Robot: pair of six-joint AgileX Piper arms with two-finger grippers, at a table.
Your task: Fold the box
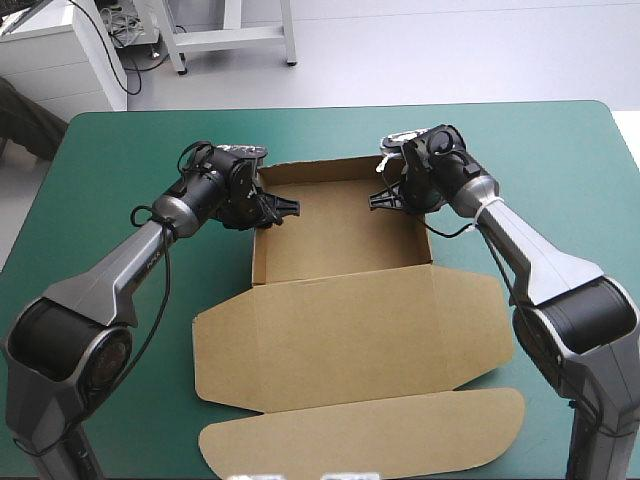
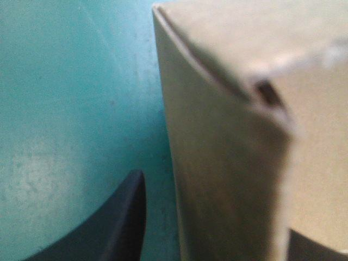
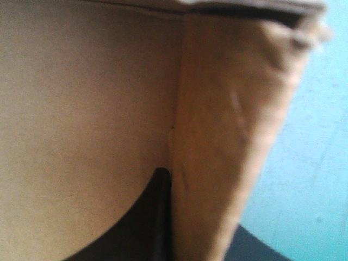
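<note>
Box (image 1: pixel 340 300) lies mid-way across the bench (image 1: pixel 120 160): tray end far, lid flat toward me, long axis near-to-far. Left pincer (image 1: pixel 285 208) straddles the tray's left wall by the far corner, fingers apart, one outside, one inside. Right pincer (image 1: pixel 385 198) is clamped on the right wall opposite. My read: each arm is nearest its own wall, already between its fingers.

This is a robotics lab. The left arm (image 1: pixel 100 285) and the right arm (image 1: pixel 560 275) work over a table (image 1: pixel 560 160) with a teal-green cover. A white cabinet (image 1: pixel 60 60) with loose cables (image 1: pixel 128 35) stands upper left, and a white metal stand (image 1: pixel 235 35) is at top centre on a pale floor (image 1: pixel 450 50).
</note>
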